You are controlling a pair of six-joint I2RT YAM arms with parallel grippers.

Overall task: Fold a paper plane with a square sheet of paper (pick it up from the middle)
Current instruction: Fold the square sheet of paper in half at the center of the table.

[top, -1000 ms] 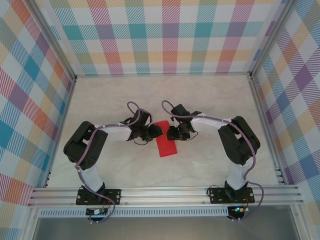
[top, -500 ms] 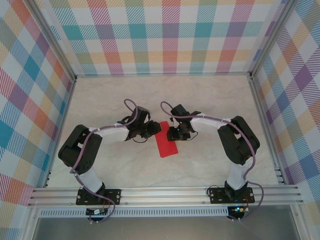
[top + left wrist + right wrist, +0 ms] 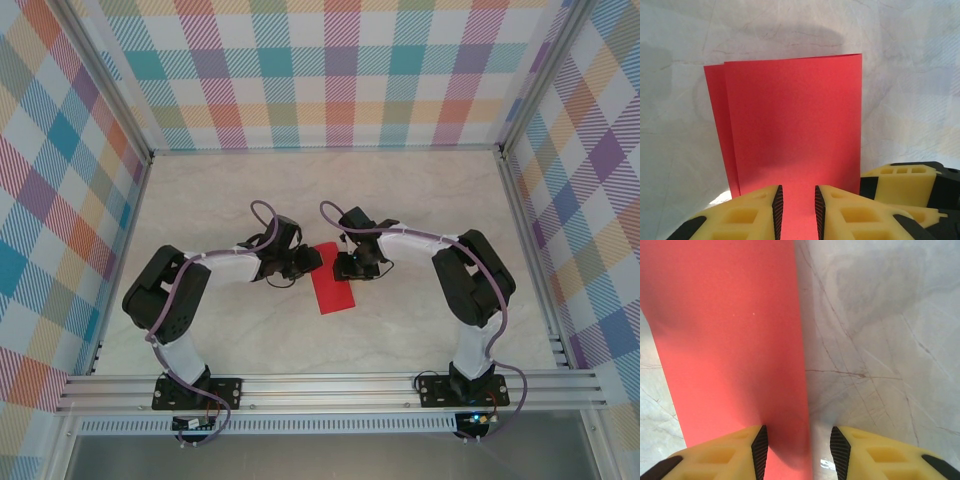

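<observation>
The red paper (image 3: 331, 291) lies flat on the table (image 3: 430, 200), folded in two, between the two pincers. It lies right under the left pincer (image 3: 796, 196) and reaches straight out ahead of it. The bottom layer peeks out along one side. This pincer's gap is narrow, and red shows through it. The right pincer (image 3: 799, 437) is open wider. The paper's long edge runs through its gap, so one finger is over the paper and the other over bare table.

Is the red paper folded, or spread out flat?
Folded. The thin bright red sheet of paper lies in two layers, the lower layer's edge peeking out on the left, and from above it is a narrow rectangle.
</observation>
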